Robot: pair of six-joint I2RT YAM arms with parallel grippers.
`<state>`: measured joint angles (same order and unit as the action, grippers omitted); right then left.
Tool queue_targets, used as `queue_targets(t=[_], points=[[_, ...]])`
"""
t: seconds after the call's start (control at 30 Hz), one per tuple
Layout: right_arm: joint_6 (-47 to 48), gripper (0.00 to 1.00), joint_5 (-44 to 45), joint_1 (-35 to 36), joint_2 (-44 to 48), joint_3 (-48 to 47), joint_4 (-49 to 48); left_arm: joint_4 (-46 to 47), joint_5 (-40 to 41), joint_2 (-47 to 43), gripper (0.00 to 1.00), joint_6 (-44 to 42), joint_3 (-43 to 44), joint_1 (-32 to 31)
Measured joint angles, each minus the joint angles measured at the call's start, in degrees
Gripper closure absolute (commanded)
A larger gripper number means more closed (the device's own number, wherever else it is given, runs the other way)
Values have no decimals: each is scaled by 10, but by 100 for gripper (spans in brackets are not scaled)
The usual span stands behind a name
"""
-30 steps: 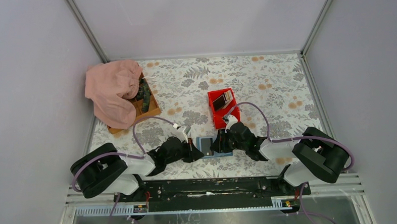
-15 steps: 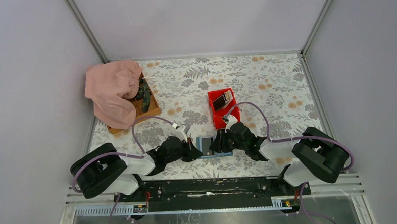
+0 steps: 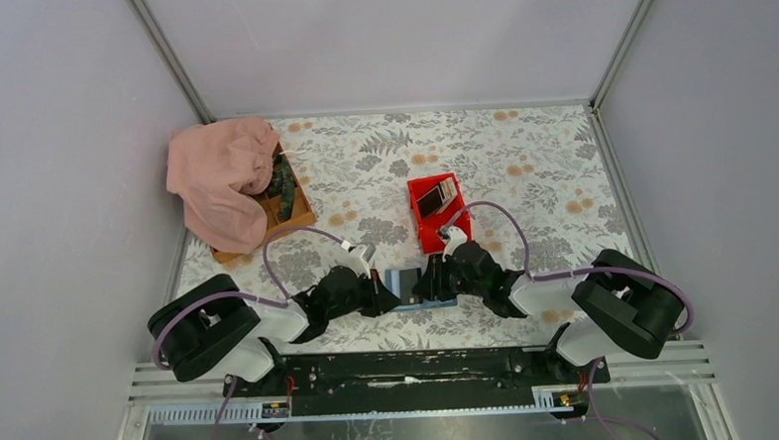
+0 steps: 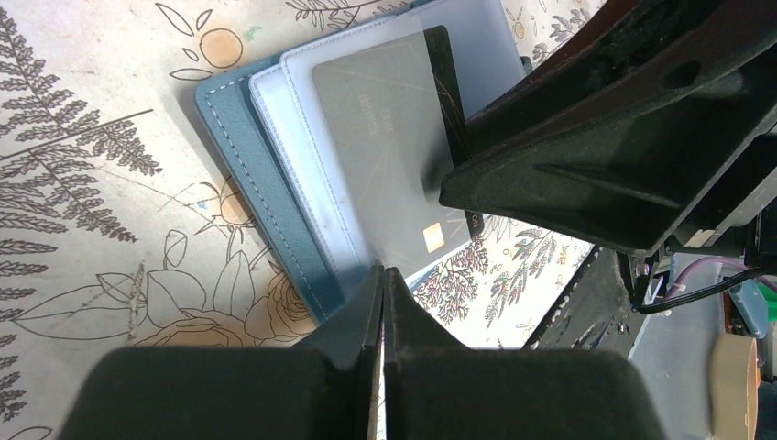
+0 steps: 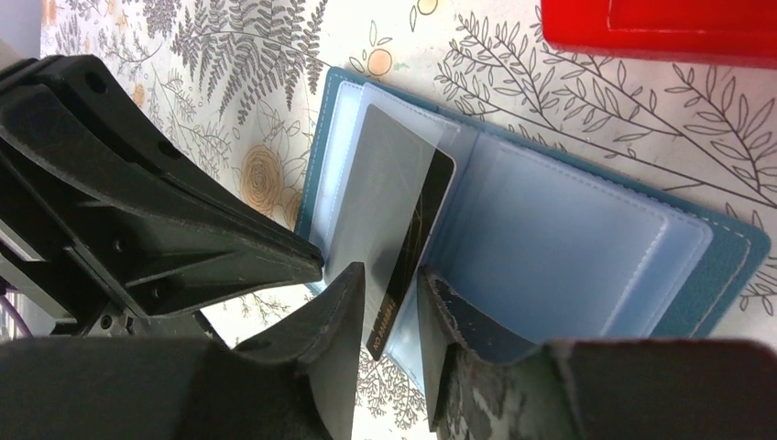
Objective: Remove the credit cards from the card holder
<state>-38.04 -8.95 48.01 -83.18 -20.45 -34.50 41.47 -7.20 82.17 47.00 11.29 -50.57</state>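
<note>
The blue card holder [image 3: 404,281] lies open on the floral table between both grippers. In the left wrist view its teal cover [image 4: 240,158] holds clear sleeves, with a dark credit card [image 4: 385,128] in one of them. My left gripper [image 4: 383,275] is shut, its tip at the holder's near edge; I cannot tell whether it pinches a sleeve. In the right wrist view the card [image 5: 403,211] sticks out of its sleeve, tilted, over the holder [image 5: 738,257]. My right gripper [image 5: 392,284] is narrowly open with a finger on each side of the card's end.
A red bin [image 3: 428,236] with cards in it [image 3: 436,198] stands just beyond the holder; its edge shows in the right wrist view [image 5: 660,27]. A wooden tray [image 3: 291,209] under a pink cloth [image 3: 220,178] sits at the far left.
The left arm has shifted slightly right, toward the holder. The right gripper and the card holder have stayed in place.
</note>
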Motion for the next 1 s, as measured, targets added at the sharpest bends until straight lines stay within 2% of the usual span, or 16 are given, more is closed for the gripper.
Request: queue_targets(t=[0.2, 0.47, 0.63, 0.73, 0.9, 1.0], points=[[0, 69, 3, 0, 25, 9, 17, 5, -2, 5, 100, 0, 1, 0], [4, 88, 14, 0, 63, 14, 37, 27, -7, 23, 100, 5, 2, 0], [5, 88, 19, 0, 63, 15, 41, 35, -10, 28, 100, 9, 2, 1], [5, 82, 20, 0, 64, 15, 42, 37, -10, 30, 100, 9, 2, 1], [9, 99, 29, 0, 80, 16, 63, 38, -12, 31, 100, 10, 2, 1], [11, 100, 37, 0, 102, 16, 74, 40, -12, 32, 100, 10, 2, 1]])
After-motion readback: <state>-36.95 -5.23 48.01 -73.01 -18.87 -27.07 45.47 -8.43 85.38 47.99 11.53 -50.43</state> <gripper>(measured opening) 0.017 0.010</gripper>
